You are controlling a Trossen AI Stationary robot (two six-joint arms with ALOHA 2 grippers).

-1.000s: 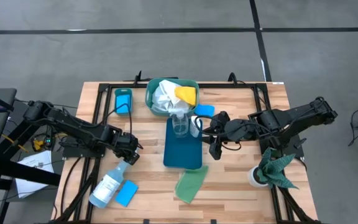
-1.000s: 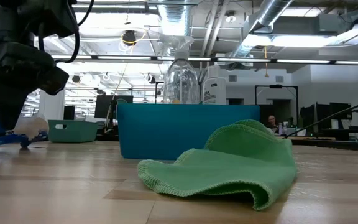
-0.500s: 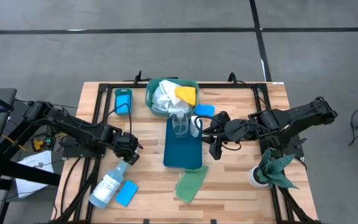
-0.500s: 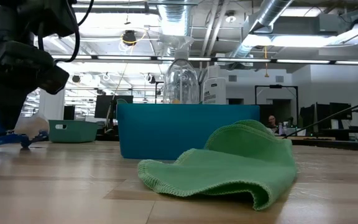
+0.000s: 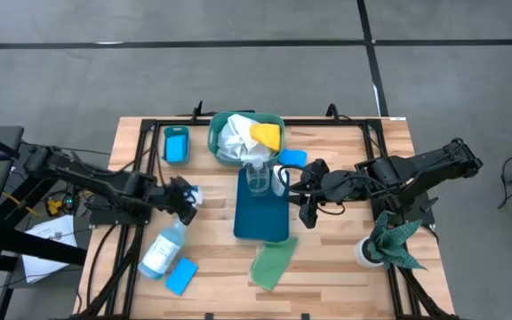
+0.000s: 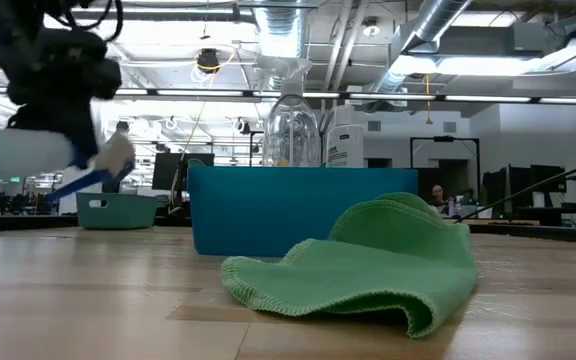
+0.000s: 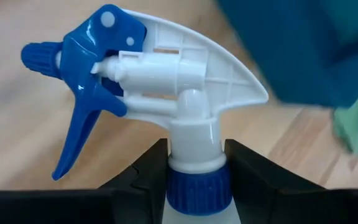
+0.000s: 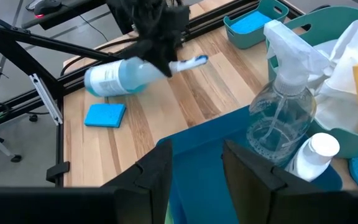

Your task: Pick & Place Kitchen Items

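Observation:
My left gripper (image 5: 181, 197) is shut on a clear spray bottle (image 5: 161, 251) with blue liquid and a blue trigger, near the table's left side. The low view shows the same spray bottle (image 6: 18, 160) off the wood. My right gripper (image 8: 196, 180) hangs open over the blue tray (image 5: 261, 218) with nothing between its fingers. In the tray stand another clear spray bottle (image 5: 258, 176) and a small white bottle (image 5: 280, 178). A light-green cloth (image 5: 272, 264) lies crumpled on the table near the tray's near end. One blue sponge (image 5: 181, 276) lies flat near the front left. My left gripper pinches the spray bottle's neck (image 7: 194, 163), just below the white spray head and at the blue collar (image 7: 194, 190), one finger on each side. The fingers slant down from above and lie across the neck. The bottle hangs clear of the table, lying nearly level, base toward the near left corner.
A green basket (image 5: 216, 133) with white and yellow cloths stands at the far middle. Left of it, a small teal bin (image 5: 176, 144) holds a sponge, and another sponge (image 5: 292, 157) lies to the basket's right. A potted green plant (image 5: 394, 240) sits at the right edge.
My left gripper has risen and drawn a little toward the far edge, tipping up as it went. The spray bottle, which lay on the table, is now lifted clear with its head end swung up and away. My right arm has kept still.

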